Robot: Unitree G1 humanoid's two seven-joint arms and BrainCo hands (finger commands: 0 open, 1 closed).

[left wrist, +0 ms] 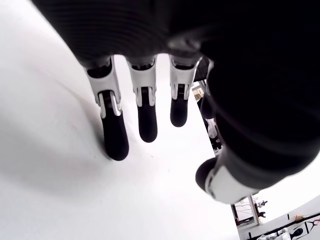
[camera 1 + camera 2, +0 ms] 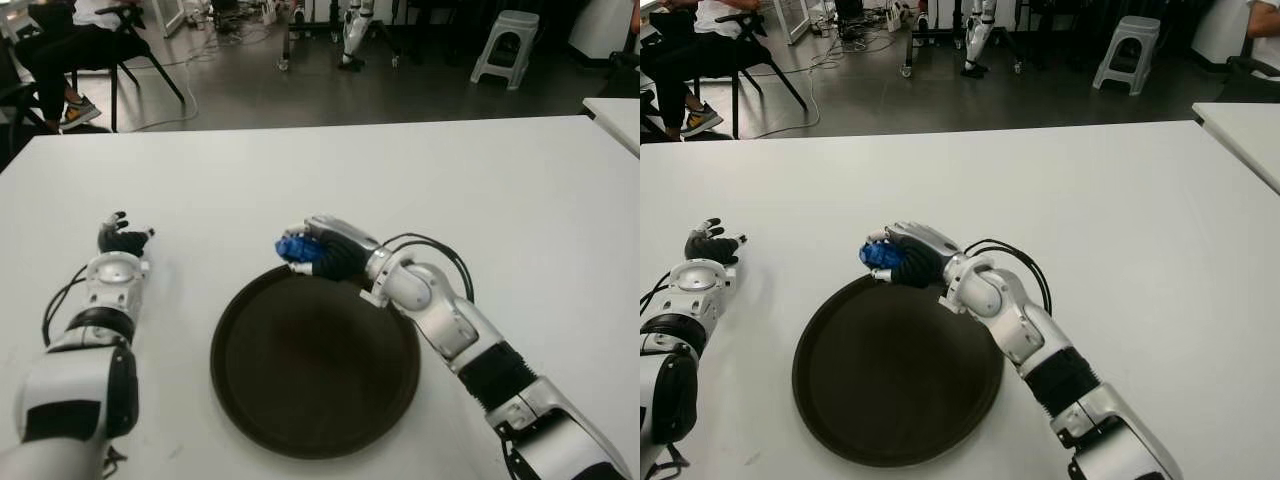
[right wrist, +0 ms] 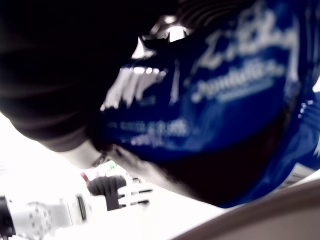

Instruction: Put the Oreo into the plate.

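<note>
A blue Oreo packet (image 2: pixel 294 248) is clasped in my right hand (image 2: pixel 322 252), just above the far rim of the dark round plate (image 2: pixel 315 420). In the right wrist view the blue wrapper (image 3: pixel 215 100) fills the palm, with the plate's edge (image 3: pixel 270 215) showing just below it. The plate holds nothing. My left hand (image 2: pixel 122 240) shows on the white table (image 2: pixel 420 170) to the left of the plate, its fingers (image 1: pixel 116 140) extended and holding nothing.
Beyond the table's far edge are a seated person on a chair (image 2: pixel 70 50), a grey stool (image 2: pixel 505 45) and cables on the floor. Another white table's corner (image 2: pixel 618 115) shows at the right.
</note>
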